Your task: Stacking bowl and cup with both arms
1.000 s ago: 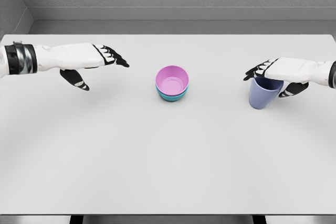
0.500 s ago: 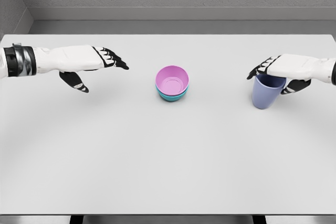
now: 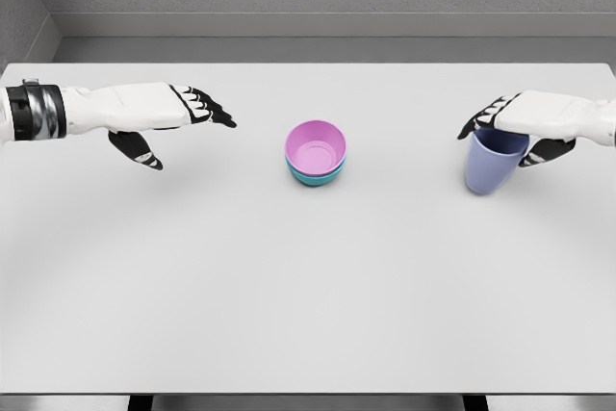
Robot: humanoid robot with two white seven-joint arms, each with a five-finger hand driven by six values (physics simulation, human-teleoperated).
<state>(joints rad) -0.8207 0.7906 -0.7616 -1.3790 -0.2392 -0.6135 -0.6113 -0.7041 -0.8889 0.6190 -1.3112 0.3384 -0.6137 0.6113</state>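
While the right robot hand (image 3: 520,130) stays clamped on the blue cup (image 3: 492,162), it has drifted right, away from the pink bowl (image 3: 316,147) nested in the teal bowl (image 3: 314,176) at the table (image 3: 289,305) centre, so stacking seems not nearer; the left robot hand (image 3: 164,117) hovers unchanged, fingers spread, empty

Matt plastic cup (image 3: 493,166), bowls (image 3: 316,152)

No legible text — none anywhere
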